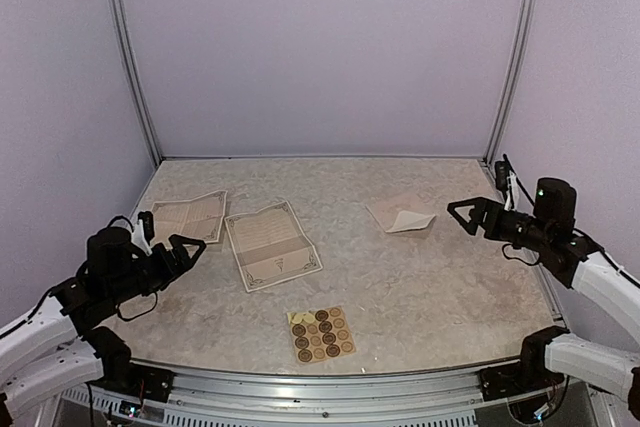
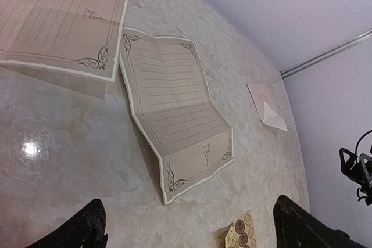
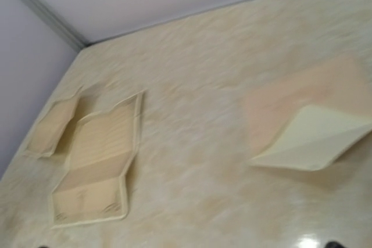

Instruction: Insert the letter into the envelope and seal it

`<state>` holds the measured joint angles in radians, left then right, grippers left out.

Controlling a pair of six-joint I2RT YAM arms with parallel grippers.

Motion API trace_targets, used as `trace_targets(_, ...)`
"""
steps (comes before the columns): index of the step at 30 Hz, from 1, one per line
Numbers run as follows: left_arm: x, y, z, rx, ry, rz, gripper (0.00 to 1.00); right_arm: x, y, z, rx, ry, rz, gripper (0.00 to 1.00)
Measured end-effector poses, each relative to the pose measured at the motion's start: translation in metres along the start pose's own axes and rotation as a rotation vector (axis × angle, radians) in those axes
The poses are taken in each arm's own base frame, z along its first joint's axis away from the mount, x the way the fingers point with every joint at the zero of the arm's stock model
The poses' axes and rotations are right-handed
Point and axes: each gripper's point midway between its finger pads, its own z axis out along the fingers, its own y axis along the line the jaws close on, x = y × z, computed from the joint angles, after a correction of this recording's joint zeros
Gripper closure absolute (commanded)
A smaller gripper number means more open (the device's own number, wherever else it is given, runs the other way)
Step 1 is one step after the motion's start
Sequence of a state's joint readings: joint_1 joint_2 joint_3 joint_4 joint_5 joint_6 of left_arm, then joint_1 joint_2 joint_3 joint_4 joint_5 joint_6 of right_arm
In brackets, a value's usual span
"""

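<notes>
The envelope (image 1: pixel 402 214) is small and pale tan, and lies at the table's right back with its pointed flap open and whiter inside. It also shows in the right wrist view (image 3: pixel 308 120) and the left wrist view (image 2: pixel 266 105). A creased printed letter (image 1: pixel 272 244) lies left of centre and shows in the left wrist view (image 2: pixel 174 108). My left gripper (image 1: pixel 178 237) is open and empty, hovering left of the letter. My right gripper (image 1: pixel 460 217) is open and empty, just right of the envelope. Its fingers barely show in the blurred right wrist view.
A second printed sheet (image 1: pixel 190 215) lies creased at the far left, beside the letter. A tan sheet of round brown stickers (image 1: pixel 321 334) lies near the front edge. Metal rails and lilac walls bound the table.
</notes>
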<state>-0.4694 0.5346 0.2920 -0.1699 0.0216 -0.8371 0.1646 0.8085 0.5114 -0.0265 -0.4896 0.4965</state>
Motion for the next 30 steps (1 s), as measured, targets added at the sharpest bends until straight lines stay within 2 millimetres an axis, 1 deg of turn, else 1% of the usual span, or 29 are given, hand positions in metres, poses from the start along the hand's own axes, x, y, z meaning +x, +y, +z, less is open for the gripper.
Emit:
trace_targets(2, 0.022, -0.006, 0.009, 0.03, 0.059, -0.009, 0.1, 0.007, 0.009, 0.008, -0.031, 0.027, 0.008, 0.01)
trace_targets(4, 0.037, -0.011, 0.019, 0.039, 0.103, -0.018, 0.15, 0.017, 0.018, 0.018, -0.063, 0.061, 0.014, 0.01)
trace_targets(6, 0.046, -0.017, 0.029, 0.046, 0.127, -0.023, 0.18, 0.024, 0.024, 0.025, -0.08, 0.086, 0.023, 0.01)
trace_targets(9, 0.059, -0.012, 0.046, 0.017, 0.158, -0.041, 0.2, 0.031, 0.031, 0.032, -0.096, 0.106, 0.033, 0.01)
trace_targets(13, 0.064, -0.006, 0.061, -0.006, 0.159, -0.061, 0.23, 0.032, 0.034, 0.036, -0.099, 0.104, 0.041, 0.01)
trace_targets(16, 0.069, -0.002, 0.071, -0.022, 0.17, -0.066, 0.28, 0.03, 0.035, 0.036, -0.096, 0.094, 0.046, 0.01)
trace_targets(19, 0.068, 0.002, 0.079, -0.03, 0.165, -0.074, 0.32, 0.03, 0.035, 0.037, -0.095, 0.093, 0.048, 0.01)
trace_targets(22, 0.067, 0.012, 0.086, -0.059, 0.159, -0.084, 0.37, 0.029, 0.034, 0.037, -0.089, 0.09, 0.052, 0.01)
trace_targets(25, 0.07, 0.018, 0.093, -0.075, 0.166, -0.09, 0.41, 0.029, 0.033, 0.037, -0.086, 0.089, 0.053, 0.01)
trace_targets(28, 0.075, 0.018, 0.101, -0.073, 0.191, -0.094, 0.47, 0.028, 0.033, 0.037, -0.081, 0.086, 0.055, 0.01)
trace_targets(30, 0.077, 0.016, 0.105, -0.064, 0.199, -0.1, 0.53, 0.028, 0.032, 0.037, -0.079, 0.085, 0.055, 0.01)
